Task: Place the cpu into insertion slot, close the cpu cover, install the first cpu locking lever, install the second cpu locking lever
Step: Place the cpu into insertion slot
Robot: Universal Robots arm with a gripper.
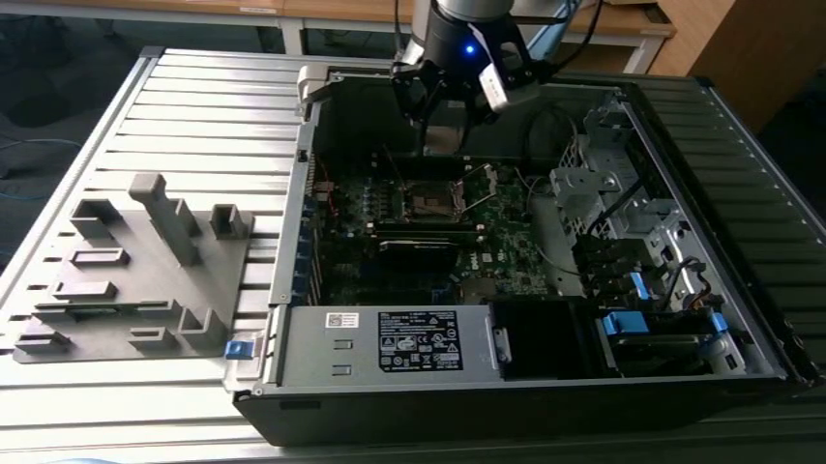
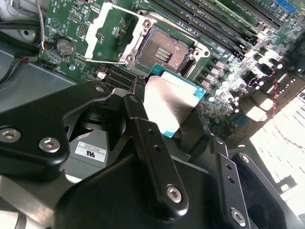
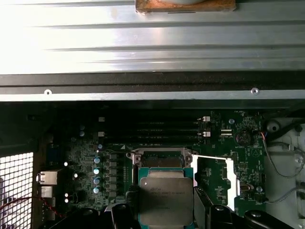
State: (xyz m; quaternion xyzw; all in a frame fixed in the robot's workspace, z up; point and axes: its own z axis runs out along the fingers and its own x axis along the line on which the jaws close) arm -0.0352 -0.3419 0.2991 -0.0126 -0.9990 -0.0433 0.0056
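Observation:
My gripper (image 1: 446, 124) hangs inside the open computer case, above the motherboard's back edge. It is shut on the cpu (image 2: 169, 102), a flat silver-grey square on a teal-edged board, pinched by two opposite edges between the black fingers (image 2: 143, 124). The cpu (image 3: 166, 200) hovers tilted, a short way above and beside the insertion slot (image 2: 164, 50), whose dark contact field is bare. The cpu cover (image 2: 107, 28), a silvery frame, is swung open and lies to one side of the slot (image 3: 159, 160). In the exterior view the slot (image 1: 427, 203) sits below the gripper, with the cover (image 1: 486, 188) standing up on its right.
Memory slots (image 3: 155, 129) run along one side of the slot. A labelled power supply (image 1: 413, 338) fills the case front, and drive bays with blue tabs (image 1: 629, 324) stand on the exterior view's right. A grey parts fixture (image 1: 130, 271) lies on the slatted table left of the case.

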